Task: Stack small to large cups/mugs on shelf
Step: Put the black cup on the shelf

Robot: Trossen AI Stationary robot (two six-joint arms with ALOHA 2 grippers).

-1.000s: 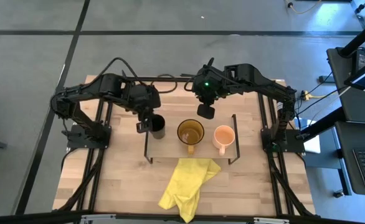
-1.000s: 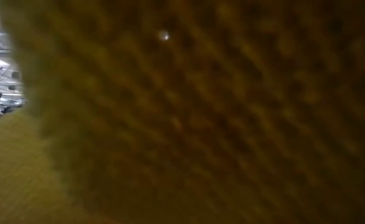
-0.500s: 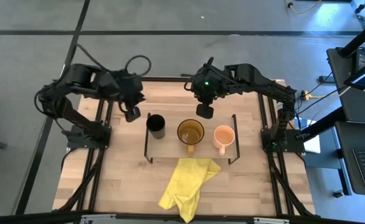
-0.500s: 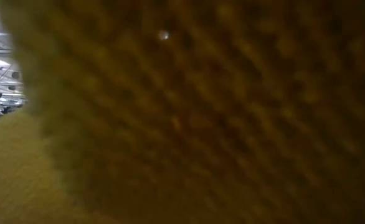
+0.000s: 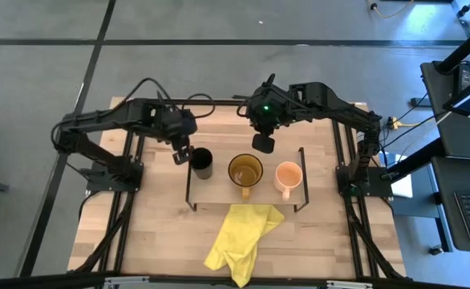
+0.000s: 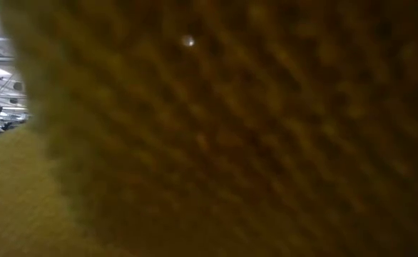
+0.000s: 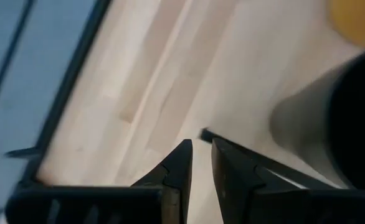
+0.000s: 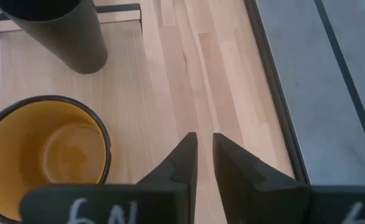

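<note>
On the low wooden shelf (image 5: 219, 193) three cups stand upright in a row: a small black cup (image 5: 201, 163) at its left end, an amber mug (image 5: 245, 170) in the middle and a peach mug (image 5: 288, 176) at the right. My left gripper (image 5: 180, 156) hovers just left of the black cup (image 7: 350, 112), shut, with only a slit between its fingers (image 7: 201, 155). My right gripper (image 5: 261, 144) hangs over the shelf's far edge behind the amber mug (image 8: 45, 155), shut on nothing (image 8: 204, 149).
A crumpled yellow cloth (image 5: 239, 237) lies on the table (image 5: 155, 233) in front of the shelf and blocks the low view (image 6: 230, 143). Black end frames (image 5: 189, 181) rise at both ends of the shelf. Bare tabletop lies left of the shelf.
My left gripper pulled away from the black cup toward the table's far left and up, then came back down beside the cup's left side. The cup stays where it stood. My right arm has kept still.
</note>
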